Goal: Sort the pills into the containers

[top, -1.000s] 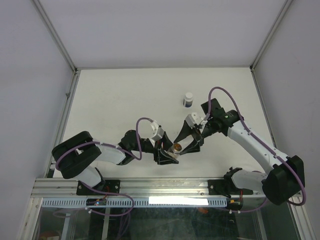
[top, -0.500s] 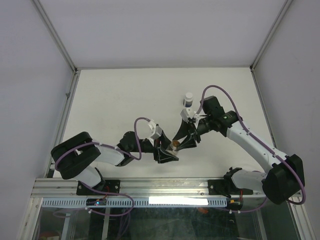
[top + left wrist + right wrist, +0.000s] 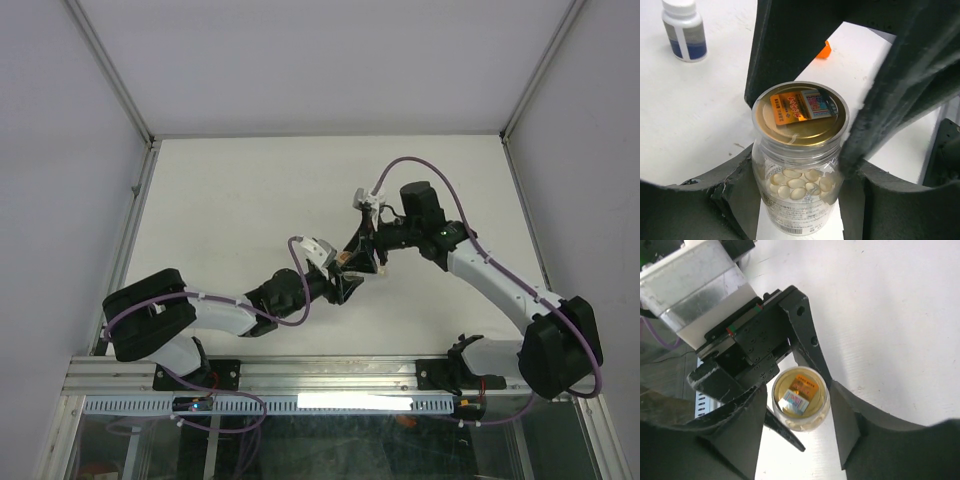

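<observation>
In the top view the jaws cover almost all of the pill jar. In the left wrist view its bottom is just above the lower edge, and I cannot read its label. An orange piece is half hidden.

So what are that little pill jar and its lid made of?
The jar looks like clear glossy plastic, maybe glass: pills show through its wall. The lid looks like gold-toned metal or metallised plastic, going by its smooth sheen.

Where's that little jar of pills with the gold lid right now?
Top view, mid-table: the clear pill jar is held in the left gripper, with the right gripper clasping its gold lid.
</observation>
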You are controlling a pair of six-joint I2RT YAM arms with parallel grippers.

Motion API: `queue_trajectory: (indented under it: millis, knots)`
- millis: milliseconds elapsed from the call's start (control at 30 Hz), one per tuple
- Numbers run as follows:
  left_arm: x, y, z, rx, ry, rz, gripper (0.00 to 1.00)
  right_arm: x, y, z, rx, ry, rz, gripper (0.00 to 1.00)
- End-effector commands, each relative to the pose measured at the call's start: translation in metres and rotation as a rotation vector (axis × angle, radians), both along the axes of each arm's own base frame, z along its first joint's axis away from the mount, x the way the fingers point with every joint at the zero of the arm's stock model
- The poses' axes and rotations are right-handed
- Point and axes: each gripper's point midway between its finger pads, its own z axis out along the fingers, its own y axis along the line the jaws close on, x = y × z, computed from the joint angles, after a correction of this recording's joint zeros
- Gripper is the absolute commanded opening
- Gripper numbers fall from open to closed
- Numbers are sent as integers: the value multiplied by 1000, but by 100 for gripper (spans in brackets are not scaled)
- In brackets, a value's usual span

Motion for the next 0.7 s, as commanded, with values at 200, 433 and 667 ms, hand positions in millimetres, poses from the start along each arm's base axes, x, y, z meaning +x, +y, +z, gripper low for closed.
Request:
queue_trajectory:
  millis: [200, 433, 667]
  knots:
    - [-66, -1, 39, -119, -203, -393, 0, -51, -28, 64, 194, -119, 265, 92]
    - [-115, -9, 50, -128, -185, -707, 0, -88, -36, 54, 297, -272, 449, 99]
    - [-121, -19, 55, -124, -174, -782, 0, -99, -30, 45, 284, -262, 502, 95]
